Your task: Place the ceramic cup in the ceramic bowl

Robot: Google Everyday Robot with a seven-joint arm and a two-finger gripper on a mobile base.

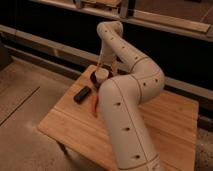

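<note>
The cream-white ceramic cup (102,74) is at the far left part of the wooden table (165,120), right over the dark maroon ceramic bowl (97,80). Whether the cup rests in the bowl or hangs just above it I cannot tell. My gripper (106,69) reaches down from the bent white arm (125,100) and is part open at the cup. The arm hides the bowl's right side.
A black rectangular block (82,94) lies on the table left of the arm. A thin orange-red object (94,106) lies beside it, partly under the arm. The table's far edge runs just behind the bowl, with a dark wall and rail beyond.
</note>
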